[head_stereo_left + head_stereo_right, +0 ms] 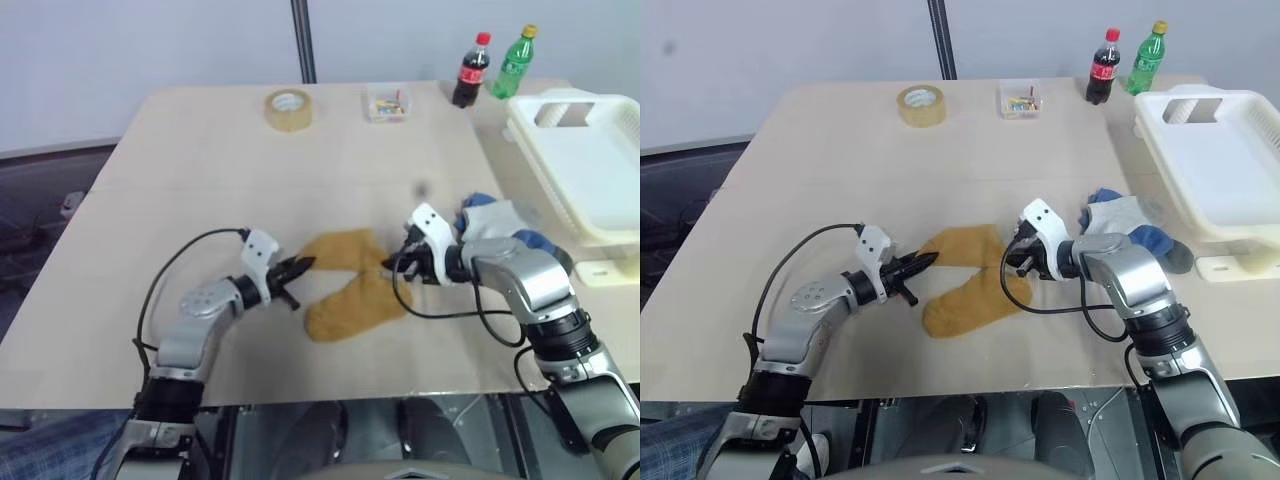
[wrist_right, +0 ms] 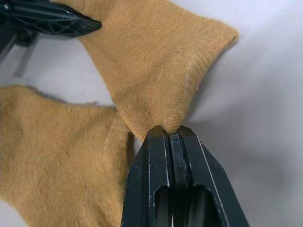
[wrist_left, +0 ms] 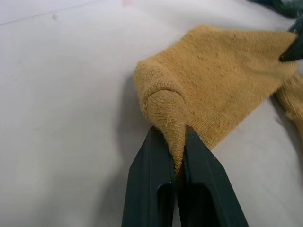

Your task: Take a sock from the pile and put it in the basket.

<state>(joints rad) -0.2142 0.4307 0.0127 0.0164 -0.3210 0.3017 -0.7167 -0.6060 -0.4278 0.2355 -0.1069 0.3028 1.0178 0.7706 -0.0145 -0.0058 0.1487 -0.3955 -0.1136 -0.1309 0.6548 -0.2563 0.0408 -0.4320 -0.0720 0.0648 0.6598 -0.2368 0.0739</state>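
A mustard-tan sock (image 1: 345,250) lies stretched between my two grippers at the middle of the table. My left gripper (image 1: 303,266) is shut on a pinched fold at one end of the sock (image 3: 222,85). My right gripper (image 1: 392,262) is shut on the opposite corner of the sock (image 2: 151,61). A second tan sock (image 1: 355,308) lies flat just in front, touching the held one. The rest of the pile (image 1: 495,222), blue and pale grey socks, sits behind my right wrist. The white slotted basket (image 1: 590,170) stands at the table's right edge.
At the back of the table stand a roll of tape (image 1: 288,108), a small clear box (image 1: 387,104), a cola bottle (image 1: 471,70) and a green bottle (image 1: 513,62). Bare tabletop (image 1: 200,180) stretches to the left.
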